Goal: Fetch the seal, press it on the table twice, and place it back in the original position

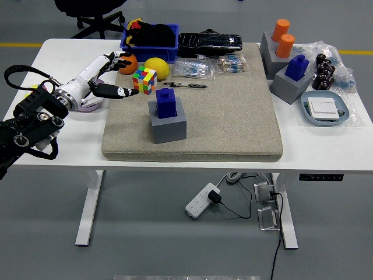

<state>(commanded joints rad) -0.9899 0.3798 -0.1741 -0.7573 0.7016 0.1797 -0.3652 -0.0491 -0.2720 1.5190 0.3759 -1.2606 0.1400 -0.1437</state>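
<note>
The seal [166,103] is sitting upright on its grey block [169,123] on the mat [233,122], not yet touched. For a firm fetch, it is best gripped from above on its blue sides, with the block left in place. The left hand [108,76] is being held out over the worktop [52,52], well left of the seal, fingers spread and holding nothing.

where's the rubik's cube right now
In the head view the rubik's cube sits at the mat's far left corner, just ahead of the left hand, beside the lemon.
</note>
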